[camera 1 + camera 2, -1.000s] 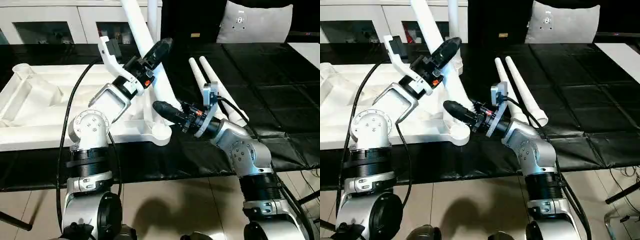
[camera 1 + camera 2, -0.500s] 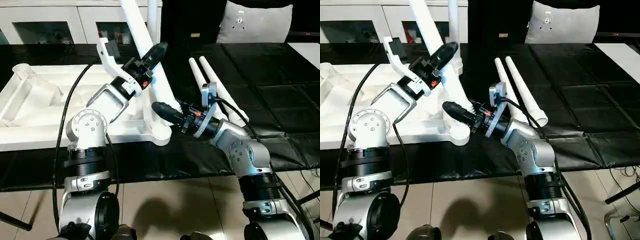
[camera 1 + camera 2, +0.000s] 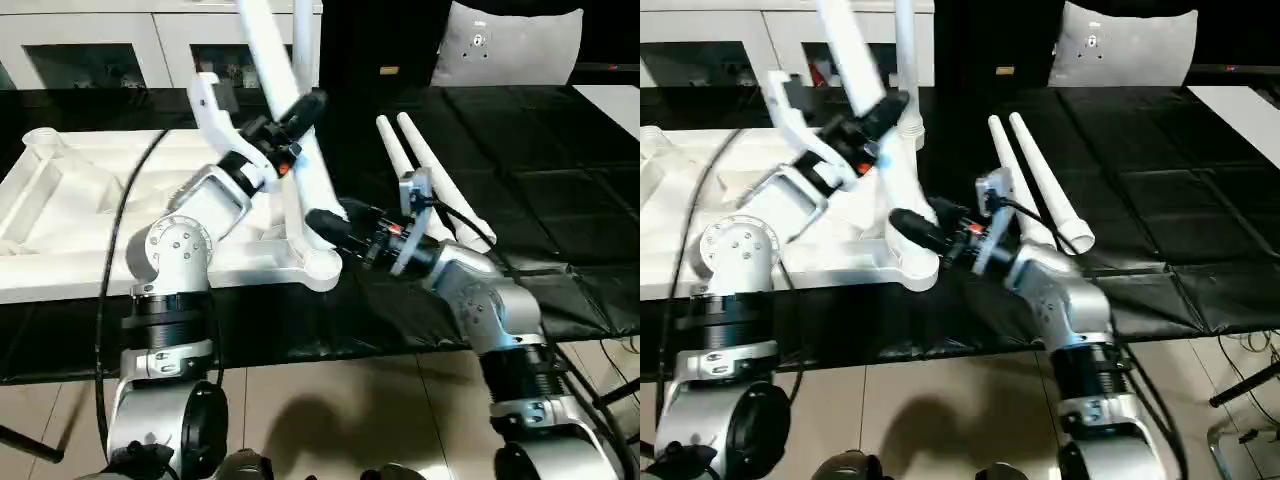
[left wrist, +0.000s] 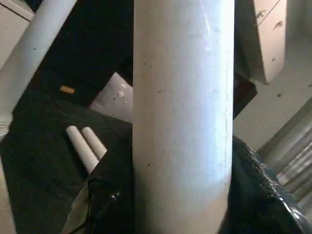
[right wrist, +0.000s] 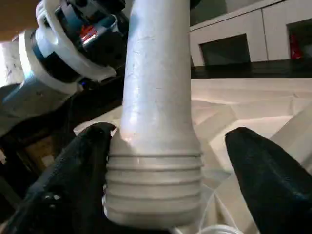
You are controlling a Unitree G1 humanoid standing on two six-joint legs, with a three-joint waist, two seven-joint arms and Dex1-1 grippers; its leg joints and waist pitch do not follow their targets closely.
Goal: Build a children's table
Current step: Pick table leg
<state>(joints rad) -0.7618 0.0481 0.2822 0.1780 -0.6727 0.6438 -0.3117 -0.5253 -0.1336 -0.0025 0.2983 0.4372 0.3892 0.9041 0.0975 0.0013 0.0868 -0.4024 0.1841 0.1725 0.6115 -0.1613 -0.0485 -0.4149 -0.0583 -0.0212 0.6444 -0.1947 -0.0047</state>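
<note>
The white tabletop (image 3: 90, 190) lies underside up on the black table. One white leg (image 3: 300, 190) leans steeply over its near right corner socket (image 3: 322, 268). My left gripper (image 3: 300, 112) is shut on this leg at mid-length, and the tube (image 4: 183, 122) runs between its dark fingers. My right gripper (image 3: 325, 222) is open around the leg's threaded lower end (image 5: 153, 165). One finger (image 5: 73, 185) lies against the threads and the other finger (image 5: 268, 170) stands apart. Two loose legs (image 3: 430, 165) lie side by side to the right.
Another white leg (image 3: 305, 30) stands upright in a far socket. A white cabinet with glass doors (image 3: 100, 50) stands behind the table, and a grey cushion (image 3: 505, 40) at the back right. The black table (image 3: 540, 150) ends at its front edge above the tiled floor.
My left gripper has shifted a little to the left with the leg, which now stands steeper. My right gripper has opened wider around the leg's lower end.
</note>
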